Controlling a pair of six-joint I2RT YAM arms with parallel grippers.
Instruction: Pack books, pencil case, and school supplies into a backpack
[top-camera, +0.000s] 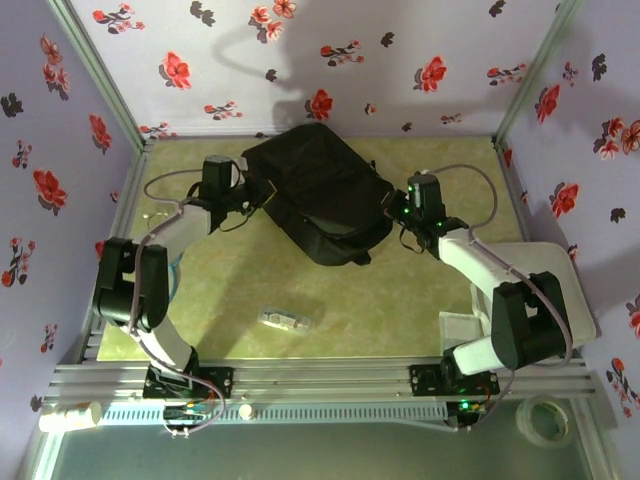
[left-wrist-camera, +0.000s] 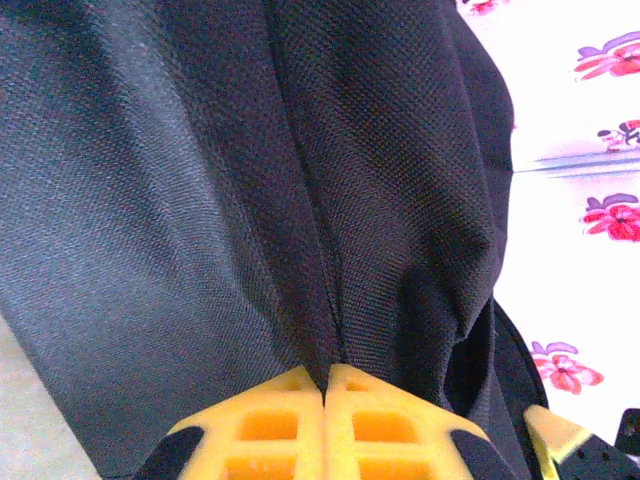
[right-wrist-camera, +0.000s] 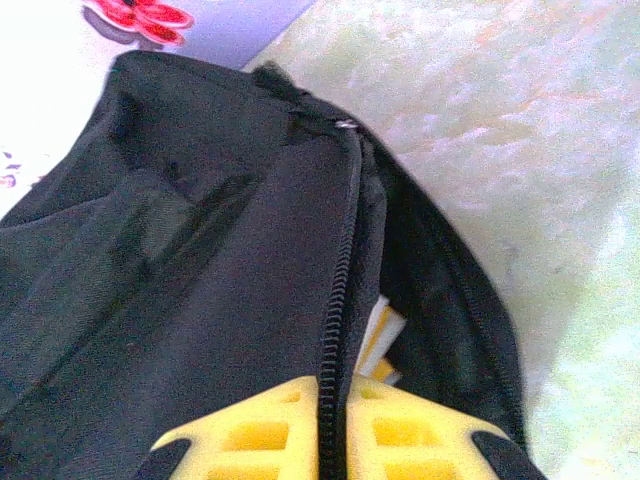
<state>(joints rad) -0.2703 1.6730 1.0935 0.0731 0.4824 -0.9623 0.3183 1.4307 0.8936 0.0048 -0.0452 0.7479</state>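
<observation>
The black backpack (top-camera: 315, 190) lies at the back middle of the table. My left gripper (top-camera: 247, 196) is at its left side, and in the left wrist view that gripper (left-wrist-camera: 326, 374) is shut on a pinched fold of the backpack's fabric (left-wrist-camera: 250, 180). My right gripper (top-camera: 395, 211) is at the bag's right side. Seen from the right wrist, it (right-wrist-camera: 336, 386) is shut on the zip edge of the backpack (right-wrist-camera: 200, 290). A yellow and white corner of the books (right-wrist-camera: 381, 335) peeks from the opening. The pencil case (top-camera: 286, 320) lies on the table in front, apart from both grippers.
Flowered walls close in the table on three sides. A white boxy base (top-camera: 545, 268) stands at the right. A tape roll (top-camera: 543, 419) and a white tube (top-camera: 70, 415) lie beyond the near rail. Green tabletop (top-camera: 330, 300) spreads around the pencil case.
</observation>
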